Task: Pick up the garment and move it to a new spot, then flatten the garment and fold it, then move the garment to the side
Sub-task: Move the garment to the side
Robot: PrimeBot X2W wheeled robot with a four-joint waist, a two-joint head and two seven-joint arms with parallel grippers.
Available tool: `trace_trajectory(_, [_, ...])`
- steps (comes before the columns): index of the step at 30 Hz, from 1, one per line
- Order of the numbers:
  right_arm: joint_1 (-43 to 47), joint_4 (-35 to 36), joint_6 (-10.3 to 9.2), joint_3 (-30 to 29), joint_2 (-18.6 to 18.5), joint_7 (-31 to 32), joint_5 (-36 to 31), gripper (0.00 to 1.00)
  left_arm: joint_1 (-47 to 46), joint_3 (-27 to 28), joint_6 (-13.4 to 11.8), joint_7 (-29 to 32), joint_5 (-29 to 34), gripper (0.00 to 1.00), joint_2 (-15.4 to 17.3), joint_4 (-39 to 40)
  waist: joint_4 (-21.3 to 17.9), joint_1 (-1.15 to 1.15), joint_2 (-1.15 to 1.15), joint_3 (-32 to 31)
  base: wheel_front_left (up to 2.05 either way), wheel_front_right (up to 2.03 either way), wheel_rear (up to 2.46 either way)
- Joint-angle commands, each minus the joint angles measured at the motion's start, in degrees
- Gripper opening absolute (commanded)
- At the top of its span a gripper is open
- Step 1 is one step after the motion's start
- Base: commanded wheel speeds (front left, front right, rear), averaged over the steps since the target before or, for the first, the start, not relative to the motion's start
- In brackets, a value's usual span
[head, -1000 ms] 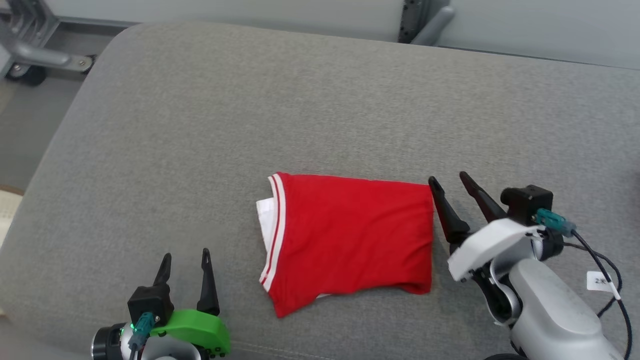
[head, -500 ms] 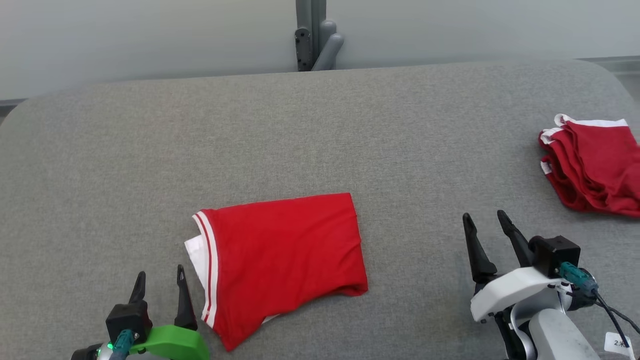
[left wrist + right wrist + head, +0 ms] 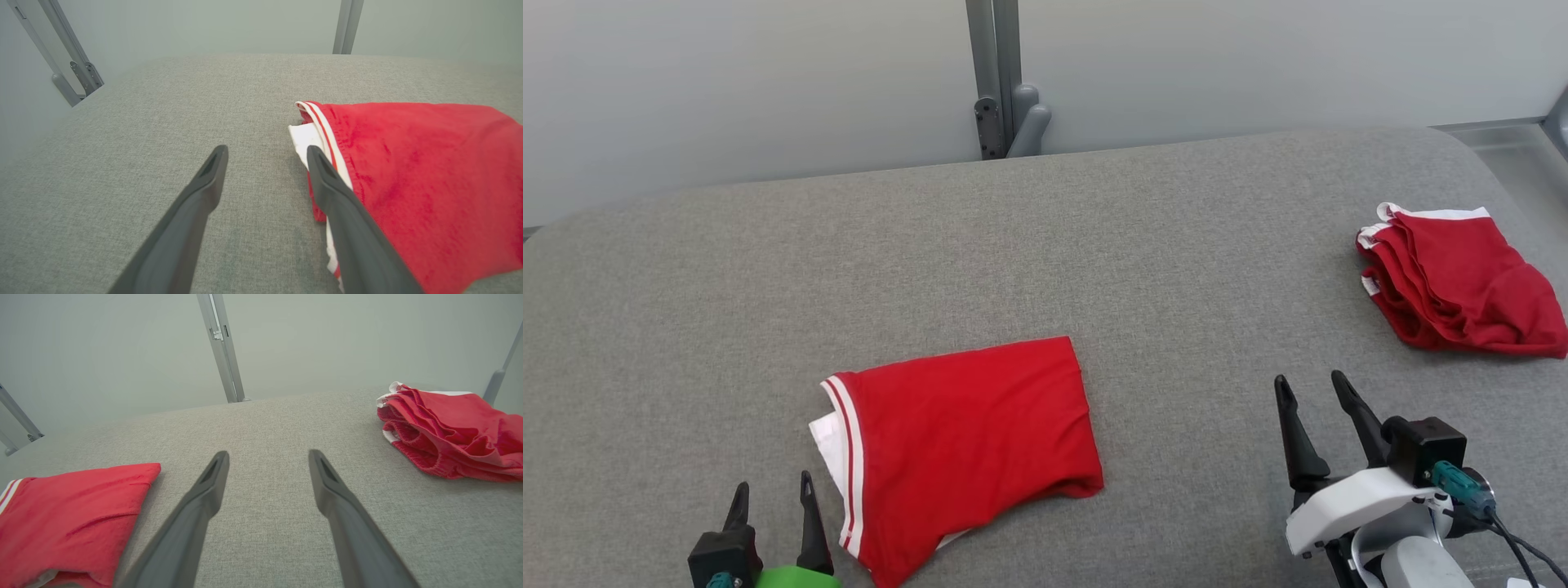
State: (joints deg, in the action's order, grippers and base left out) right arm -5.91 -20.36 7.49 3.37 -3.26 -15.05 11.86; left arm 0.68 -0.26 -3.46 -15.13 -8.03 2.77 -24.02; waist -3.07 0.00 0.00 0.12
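Note:
A folded red garment (image 3: pixel 964 441) with white stripes along its left edge lies flat on the grey cushion (image 3: pixel 1094 245). My left gripper (image 3: pixel 773 486) is open just left of its striped edge; in the left wrist view that gripper (image 3: pixel 266 150) has its right finger beside the garment (image 3: pixel 429 183). My right gripper (image 3: pixel 1308 380) is open and empty, well right of the folded piece. In the right wrist view this gripper (image 3: pixel 268 453) points at bare cushion, the folded garment (image 3: pixel 69 514) at its lower left.
A second red garment (image 3: pixel 1454 286), crumpled, lies near the cushion's far right edge, and shows at the upper right as a crumpled heap (image 3: pixel 453 428). A grey metal post (image 3: pixel 996 82) stands behind the cushion against a pale wall. Bare cushion separates the two garments.
The head view has swung to the right, bringing the crumpled garment into sight. My right gripper, earlier at the folded garment's right edge, now stands well clear of it. Both grippers stay open.

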Motion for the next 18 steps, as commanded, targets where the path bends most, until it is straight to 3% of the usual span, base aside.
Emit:
trace_trajectory(1, [0.9, 0.3, -0.01, -0.1, 0.0, -0.1, -0.4, 1.00, 0.7, 0.1, 0.2, 0.0, 0.1, 1.00, 0.3, 0.3, -0.1, 0.00, 0.00, 0.0, 0.00, 0.00, 0.00])
trace_trajectory(18, [-1.2, 0.5, -0.01, 3.3, 0.2, -0.1, -0.1, 1.00, -0.9, -1.7, 0.0, 0.0, -0.4, 1.00, 0.3, 0.9, 1.8, 0.00, 0.00, 2.3, 0.00, 0.00, 0.00])
